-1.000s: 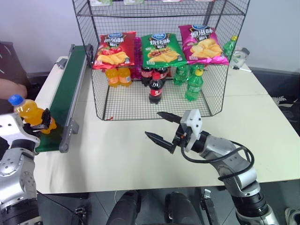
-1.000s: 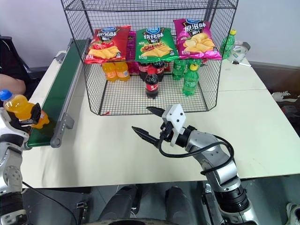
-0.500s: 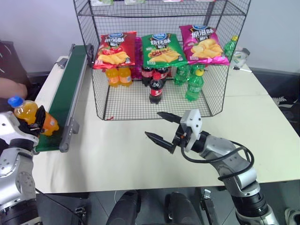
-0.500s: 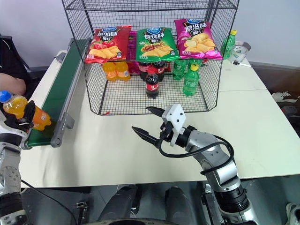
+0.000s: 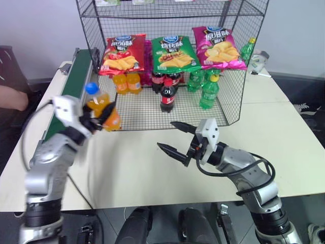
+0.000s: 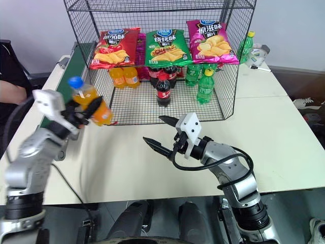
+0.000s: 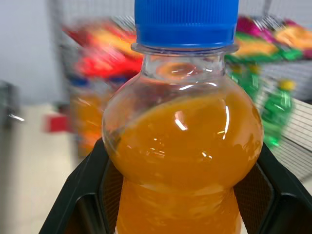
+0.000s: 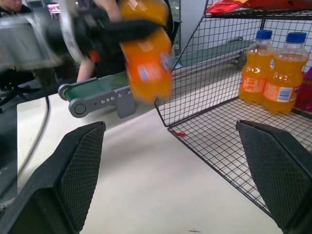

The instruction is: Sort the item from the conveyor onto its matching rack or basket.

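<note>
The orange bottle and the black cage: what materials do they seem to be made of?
Orange bottle: seemingly clear glossy plastic; highlights glint and the orange drink shows through. Its ridged blue cap looks like opaque plastic. Black cage: thin wire mesh, probably coated metal; you see through its grid.

Bare table [image 5: 137,168] lay open before my rack [image 5: 172,66]; hanging crisp bags [image 5: 171,52] and standing bottles [image 5: 167,94] crowded its front opening.

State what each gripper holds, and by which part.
Left gripper: the orange soda bottle, clamped around its upper body. Right gripper: nothing, fingers open.
</note>
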Robot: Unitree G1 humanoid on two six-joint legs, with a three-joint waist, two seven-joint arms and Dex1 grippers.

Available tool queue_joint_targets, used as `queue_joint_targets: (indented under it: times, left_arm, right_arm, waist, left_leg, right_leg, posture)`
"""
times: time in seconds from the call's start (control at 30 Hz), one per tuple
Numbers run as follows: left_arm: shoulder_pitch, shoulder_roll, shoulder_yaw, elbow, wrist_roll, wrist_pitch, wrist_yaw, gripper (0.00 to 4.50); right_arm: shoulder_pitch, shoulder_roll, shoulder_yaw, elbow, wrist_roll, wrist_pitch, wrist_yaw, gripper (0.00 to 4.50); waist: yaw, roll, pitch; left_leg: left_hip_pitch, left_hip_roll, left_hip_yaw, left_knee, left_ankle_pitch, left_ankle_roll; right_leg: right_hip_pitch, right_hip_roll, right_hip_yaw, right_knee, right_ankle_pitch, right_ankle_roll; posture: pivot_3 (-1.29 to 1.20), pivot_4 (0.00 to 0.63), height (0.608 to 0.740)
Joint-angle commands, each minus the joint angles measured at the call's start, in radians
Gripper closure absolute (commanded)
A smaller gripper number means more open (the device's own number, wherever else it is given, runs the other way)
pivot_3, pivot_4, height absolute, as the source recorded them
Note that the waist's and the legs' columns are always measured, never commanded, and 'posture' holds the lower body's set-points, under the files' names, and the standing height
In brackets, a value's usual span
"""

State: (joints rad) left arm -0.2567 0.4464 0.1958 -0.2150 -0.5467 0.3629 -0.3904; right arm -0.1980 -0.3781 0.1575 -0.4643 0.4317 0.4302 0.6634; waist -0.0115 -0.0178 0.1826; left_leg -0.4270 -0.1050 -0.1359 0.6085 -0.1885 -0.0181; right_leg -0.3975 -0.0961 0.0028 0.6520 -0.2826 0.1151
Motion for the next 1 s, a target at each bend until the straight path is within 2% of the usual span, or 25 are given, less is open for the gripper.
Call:
queue_joint_targets:
  times: [0.03, 0.23, 0.43, 0.63, 0.83, 0.97, 1.0]
  left_arm:
    - [-0.092, -0.065, -0.044, 0.128, 0.116, -0.103, 0.051, 1.96]
    - [-0.303, -0.195, -0.098, 0.538, 0.276, -0.33, 0.094, 1.96]
    - [-0.479, -0.253, -0.089, 0.919, 0.353, -0.547, 0.106, 1.96]
    - [-0.587, -0.278, -0.064, 1.183, 0.376, -0.704, 0.125, 1.96]
    - [-0.622, -0.287, -0.043, 1.278, 0.364, -0.763, 0.106, 1.96]
    - [-0.62, -0.286, -0.031, 1.292, 0.362, -0.775, 0.097, 0.03]
    - [-0.614, -0.285, -0.03, 1.286, 0.365, -0.778, 0.097, 0.03]
  right_arm:
    - [0.0, 0.004, -0.009, -0.035, -0.004, -0.015, -0.017, 0.0]
    - [0.006, 0.005, -0.01, -0.047, -0.012, -0.014, -0.032, 0.0]
    - [0.013, 0.003, -0.015, -0.058, -0.021, -0.016, -0.049, 0.0]
    - [0.013, 0.005, -0.015, -0.063, -0.027, -0.017, -0.064, 0.0]
    - [0.009, 0.003, -0.015, -0.059, -0.026, -0.02, -0.066, 0.0]
    - [0.003, 0.003, -0.013, -0.055, -0.025, -0.021, -0.062, 0.0]
    - [0.003, 0.003, -0.013, -0.054, -0.024, -0.021, -0.061, 0.0]
  waist:
    - [0.001, 0.0, 0.0]
    - [0.014, -0.001, 0.0]
    - [0.021, -0.001, 0.0]
    - [0.022, -0.001, 0.0]
    - [0.019, -0.001, 0.0]
    - [0.02, -0.001, 0.0]
    - [0.02, -0.001, 0.0]
  left_leg:
    - [0.0, 0.0, 0.0, 0.0, 0.0, 0.0]
    - [0.0, -0.001, 0.0, 0.002, 0.0, 0.0]
    - [-0.001, -0.001, 0.0, 0.003, 0.0, 0.0]
    - [-0.001, -0.001, 0.0, 0.003, 0.0, 0.0]
    - [-0.001, -0.002, 0.0, 0.003, 0.0, 0.0]
    - [-0.001, -0.002, 0.0, 0.004, 0.0, 0.0]
    - [-0.001, -0.002, 0.0, 0.004, 0.0, 0.0]
  right_leg:
    - [0.0, 0.0, 0.0, 0.0, 0.0, 0.0]
    - [0.001, 0.0, -0.002, 0.0, 0.0, 0.0]
    - [0.001, 0.0, -0.002, 0.0, 0.0, 0.001]
    - [0.001, 0.001, -0.003, 0.001, 0.0, 0.001]
    - [0.001, 0.001, -0.003, 0.001, 0.0, 0.001]
    - [0.001, 0.001, -0.003, 0.002, 0.0, 0.001]
    - [0.001, 0.001, -0.003, 0.002, 0.0, 0.001]
  posture:
    - [0.0, 0.15, 0.74]
    - [0.0, 0.15, 0.74]
    - [0.0, 0.15, 0.74]
    - [0.0, 0.15, 0.74]
    - [0.0, 0.15, 0.74]
    - [0.0, 0.15, 0.74]
    - [0.0, 0.15, 0.74]
